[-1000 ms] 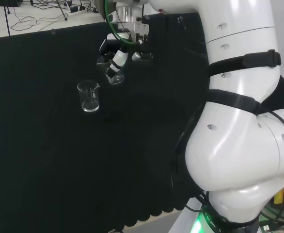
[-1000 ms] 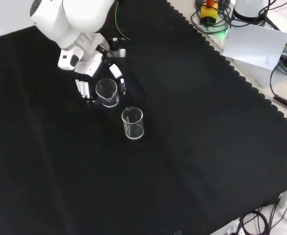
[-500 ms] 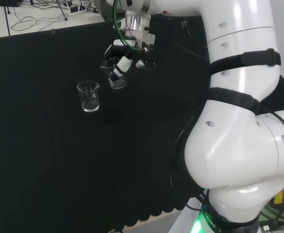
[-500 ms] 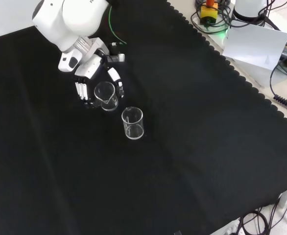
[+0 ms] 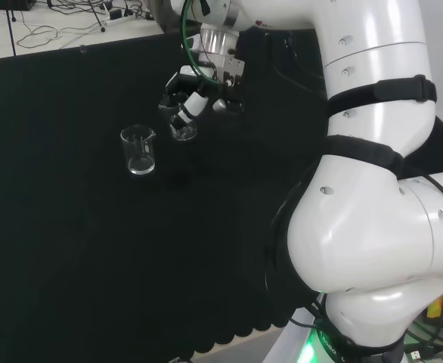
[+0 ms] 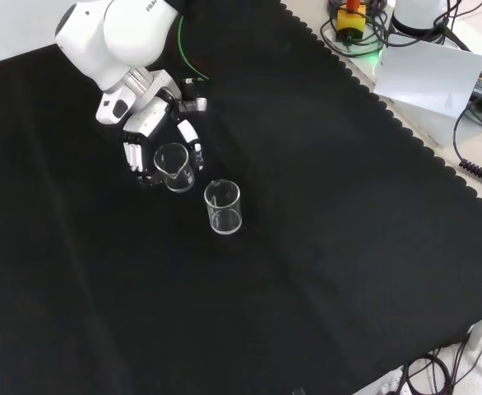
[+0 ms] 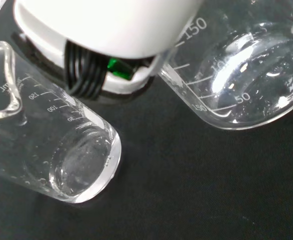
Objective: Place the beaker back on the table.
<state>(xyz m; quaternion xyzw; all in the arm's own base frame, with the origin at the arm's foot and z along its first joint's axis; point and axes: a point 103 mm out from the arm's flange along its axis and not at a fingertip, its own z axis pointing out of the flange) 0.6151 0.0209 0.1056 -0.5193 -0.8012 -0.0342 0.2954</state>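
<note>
We see hand [image 6: 146,136] fingers curled round beaker [image 6: 175,167]. We judge clear glass light, stiff, slippery, breakable; grip mid-wall, clear of second beaker [image 6: 223,206].

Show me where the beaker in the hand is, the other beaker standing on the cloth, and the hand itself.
Held beaker [image 6: 176,167], front view, on its glass wall.
Standing beaker [image 6: 223,207], front view, on its side wall.
Hand [image 6: 137,148], front view, on its fingers beside the held beaker.

The head view looks from behind and above the arm over the desk [image 5: 70,249]. The front view faces it, looking down. The wrist view sits close to both beakers [image 7: 56,150], which all views share.
</note>
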